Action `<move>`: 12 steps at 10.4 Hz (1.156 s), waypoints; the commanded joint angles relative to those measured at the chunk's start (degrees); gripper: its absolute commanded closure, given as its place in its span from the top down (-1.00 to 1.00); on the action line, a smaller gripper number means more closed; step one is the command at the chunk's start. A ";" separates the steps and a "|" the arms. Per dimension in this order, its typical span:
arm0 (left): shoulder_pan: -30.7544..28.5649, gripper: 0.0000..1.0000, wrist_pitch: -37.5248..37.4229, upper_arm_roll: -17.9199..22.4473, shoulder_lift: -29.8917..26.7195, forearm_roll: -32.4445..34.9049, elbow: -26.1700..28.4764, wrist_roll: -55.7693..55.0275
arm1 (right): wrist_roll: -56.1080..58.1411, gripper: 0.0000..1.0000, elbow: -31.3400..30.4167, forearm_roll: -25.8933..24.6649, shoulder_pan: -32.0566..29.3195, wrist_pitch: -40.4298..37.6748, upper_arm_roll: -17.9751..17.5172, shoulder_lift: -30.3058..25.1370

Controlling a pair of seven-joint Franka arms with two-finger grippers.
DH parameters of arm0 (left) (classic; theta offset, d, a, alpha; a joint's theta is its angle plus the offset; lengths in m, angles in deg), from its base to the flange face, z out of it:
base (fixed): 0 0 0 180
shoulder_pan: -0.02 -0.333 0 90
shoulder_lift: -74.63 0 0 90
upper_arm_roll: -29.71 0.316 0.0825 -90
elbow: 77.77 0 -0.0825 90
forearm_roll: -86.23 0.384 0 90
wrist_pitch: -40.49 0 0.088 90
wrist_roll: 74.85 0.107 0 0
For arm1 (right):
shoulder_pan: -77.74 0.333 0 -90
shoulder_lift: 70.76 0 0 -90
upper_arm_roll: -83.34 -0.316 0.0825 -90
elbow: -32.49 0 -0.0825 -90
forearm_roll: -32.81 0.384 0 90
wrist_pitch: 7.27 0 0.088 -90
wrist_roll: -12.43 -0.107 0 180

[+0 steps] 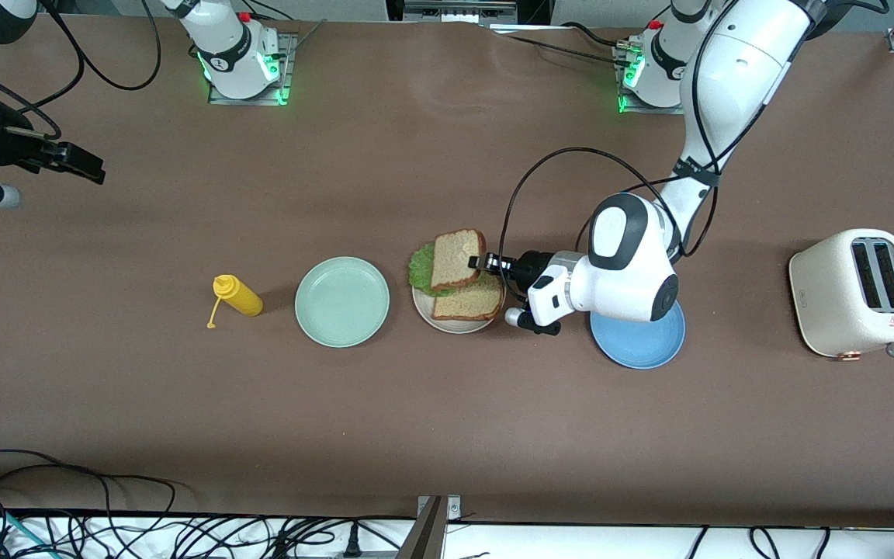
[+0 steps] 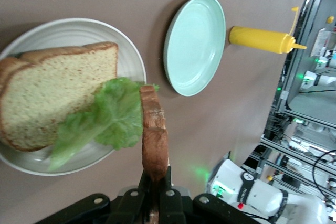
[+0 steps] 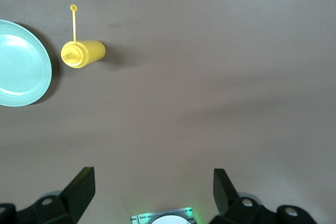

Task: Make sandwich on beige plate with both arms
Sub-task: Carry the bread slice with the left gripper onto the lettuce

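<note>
Now the left tool pinches the top square brown bread slice over the green lettuce leaf on the round beige plate. Next, lay it flat. The right tool waits open.

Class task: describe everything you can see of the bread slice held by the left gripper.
The bread slice is square, pale brown and speckled, with a darker crust. The left gripper is shut on one edge, holding it tilted over the lettuce leaf, which lies on a second slice on the beige plate.
</note>
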 commanded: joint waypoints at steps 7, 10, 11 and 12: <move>-0.58 0.99 3.37 0.11 4.07 -3.53 -0.14 10.35 | 0.57 1.00 3.03 2.39 -0.31 -0.85 0.29 2.24; -4.18 1.00 2.58 0.12 4.07 -4.13 -0.75 17.62 | 0.04 1.00 3.03 2.39 -0.49 -1.12 0.38 2.68; -5.41 1.00 1.44 0.03 4.15 -4.22 -0.84 20.52 | 0.04 1.00 3.03 2.39 -0.49 -0.94 0.38 2.68; -6.73 1.00 1.26 0.11 4.42 -4.13 -0.84 22.73 | 0.04 1.00 3.03 2.31 -0.49 -0.94 0.29 2.68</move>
